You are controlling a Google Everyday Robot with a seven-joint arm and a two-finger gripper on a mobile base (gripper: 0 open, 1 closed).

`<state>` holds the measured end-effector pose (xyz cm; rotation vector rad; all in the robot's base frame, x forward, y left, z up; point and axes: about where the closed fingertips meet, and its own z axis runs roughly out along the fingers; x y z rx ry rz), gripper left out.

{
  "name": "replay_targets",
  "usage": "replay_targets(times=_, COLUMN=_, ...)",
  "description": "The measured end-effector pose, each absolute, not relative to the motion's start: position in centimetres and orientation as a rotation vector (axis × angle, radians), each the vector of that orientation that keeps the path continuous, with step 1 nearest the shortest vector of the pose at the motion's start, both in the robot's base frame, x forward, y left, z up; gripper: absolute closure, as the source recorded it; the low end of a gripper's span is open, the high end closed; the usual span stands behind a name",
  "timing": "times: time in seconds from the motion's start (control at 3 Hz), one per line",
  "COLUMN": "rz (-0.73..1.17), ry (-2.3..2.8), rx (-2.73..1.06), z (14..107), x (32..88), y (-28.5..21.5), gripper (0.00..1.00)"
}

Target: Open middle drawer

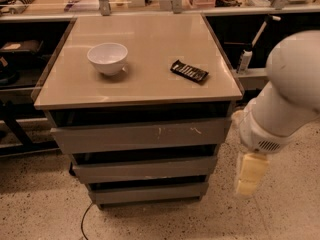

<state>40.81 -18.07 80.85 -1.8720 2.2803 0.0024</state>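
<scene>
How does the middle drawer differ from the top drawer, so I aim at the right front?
The top drawer carries pale scratch marks right of centre; the middle drawer is plain. The top drawer's front looks wider and taller here; the middle drawer's is narrower beneath it. Both are grey and handleless. The gripper hangs right of the cabinet, touching neither.

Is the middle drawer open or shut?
Shut: the middle drawer shows only its front, no box pulled out. The claw hangs right of the cabinet, not touching it.
</scene>
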Motion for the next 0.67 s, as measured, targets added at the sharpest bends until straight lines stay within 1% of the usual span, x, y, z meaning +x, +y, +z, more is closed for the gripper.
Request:
replay_targets(times=0.33, rz=0.061, ry=2.295, rx=-1.958, z=74.20, x=40.01, y=-16.37, gripper=0.00)
replay_targets(times=0.67, rz=0.063, ry=2.299, rx=-1.960, z=74.04, x=39.72, y=-16.51, gripper=0.00)
